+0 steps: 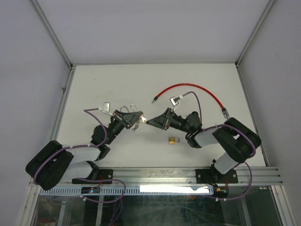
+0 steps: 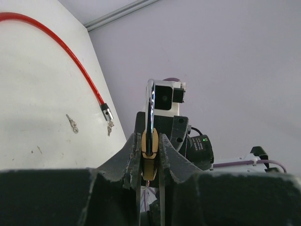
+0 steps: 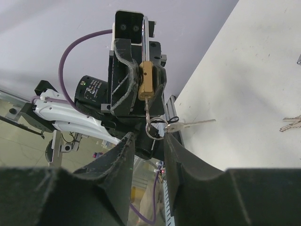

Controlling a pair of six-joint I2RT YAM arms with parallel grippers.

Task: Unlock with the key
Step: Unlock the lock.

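Note:
My left gripper is shut on a small brass padlock, whose steel shackle points up. In the right wrist view the same padlock hangs in front of me with a key in its underside. A ring and a second key dangle from that key. My right gripper is open, its fingers on either side of the ring, and the right finger touches the second key. From above, the two grippers meet tip to tip at mid table.
A second brass padlock lies on the table in front of the right arm. A red cable arcs behind it, with a white fitting on my right arm beside it and another on my left arm. Loose keys lie on the white surface.

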